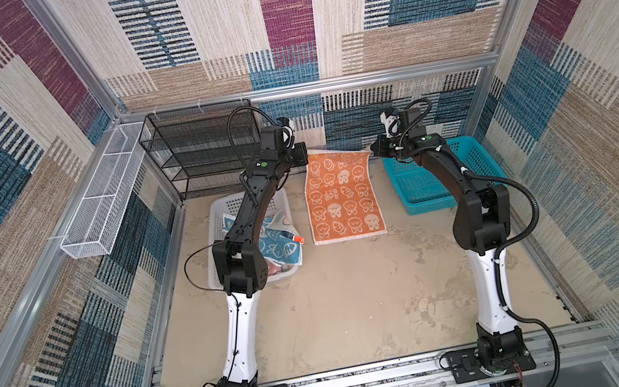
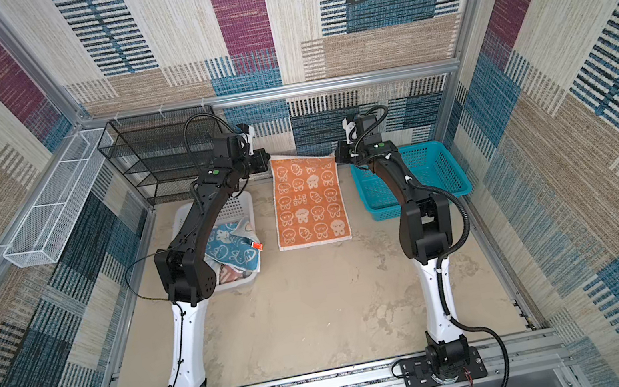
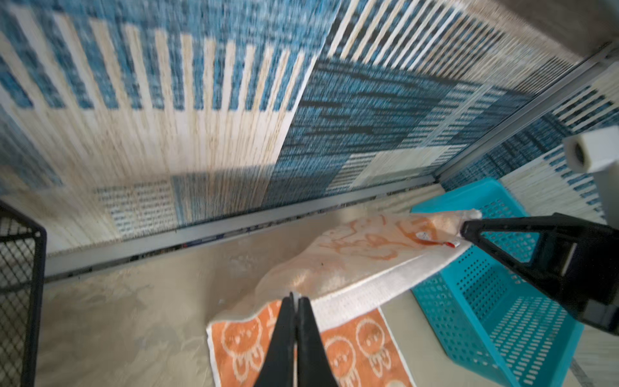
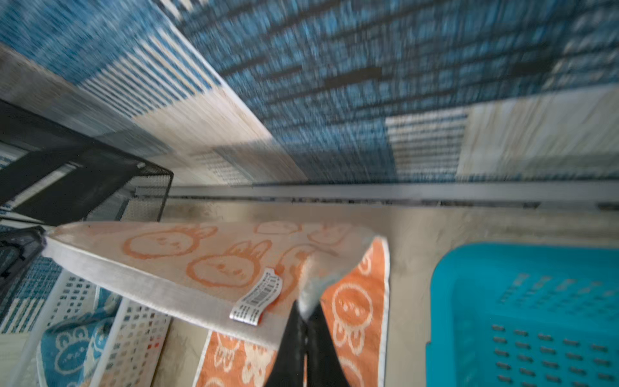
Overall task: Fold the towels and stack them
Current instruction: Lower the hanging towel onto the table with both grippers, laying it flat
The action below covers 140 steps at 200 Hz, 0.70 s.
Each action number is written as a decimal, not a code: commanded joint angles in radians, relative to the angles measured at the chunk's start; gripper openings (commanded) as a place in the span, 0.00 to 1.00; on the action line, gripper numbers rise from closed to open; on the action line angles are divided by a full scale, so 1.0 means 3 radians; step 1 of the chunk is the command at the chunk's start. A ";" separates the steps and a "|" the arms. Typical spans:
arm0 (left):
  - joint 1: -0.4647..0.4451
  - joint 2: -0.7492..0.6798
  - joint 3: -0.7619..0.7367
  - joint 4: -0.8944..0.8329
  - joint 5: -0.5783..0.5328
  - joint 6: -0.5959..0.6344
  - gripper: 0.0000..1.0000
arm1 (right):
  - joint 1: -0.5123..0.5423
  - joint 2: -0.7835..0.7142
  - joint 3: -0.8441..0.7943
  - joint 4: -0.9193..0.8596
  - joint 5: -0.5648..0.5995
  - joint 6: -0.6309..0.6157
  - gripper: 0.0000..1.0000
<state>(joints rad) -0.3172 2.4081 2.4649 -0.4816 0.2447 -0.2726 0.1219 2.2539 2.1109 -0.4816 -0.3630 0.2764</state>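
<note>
Pinching far corners of the orange towel [image 1: 342, 197]: left tool [image 3: 295, 298] and right tool [image 4: 304, 306] both clamped on cloth, rest flat on the desk [image 1: 338, 303]. Light, limp terry, sags between grips; corners look like the best hold.

The left arm [image 1: 253, 207] and right arm [image 1: 440, 169] stretched forward with elbows raised, one on each side of the orange towel [image 1: 344, 201]. The left tool [image 3: 296, 299] was pinched tight on the towel's far left corner and the right tool [image 4: 304, 306] on its far right corner. Both held their corners above the rest of the towel.
</note>
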 commanded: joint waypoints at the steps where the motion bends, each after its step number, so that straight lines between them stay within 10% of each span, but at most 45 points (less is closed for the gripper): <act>1: -0.0001 -0.0158 -0.0316 -0.0394 0.0038 -0.0083 0.00 | 0.0055 -0.0237 -0.0439 0.0237 -0.0090 0.0030 0.00; 140: -0.0106 -0.0604 -0.1562 -0.0962 0.0031 0.0013 0.00 | 0.0263 -0.0866 -0.2349 0.0749 0.0105 0.0122 0.00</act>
<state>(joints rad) -0.3367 2.2536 1.9919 -0.7376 0.2687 -0.2852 0.2016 2.0228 1.4025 -0.3012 -0.3588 0.3069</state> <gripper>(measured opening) 0.050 0.056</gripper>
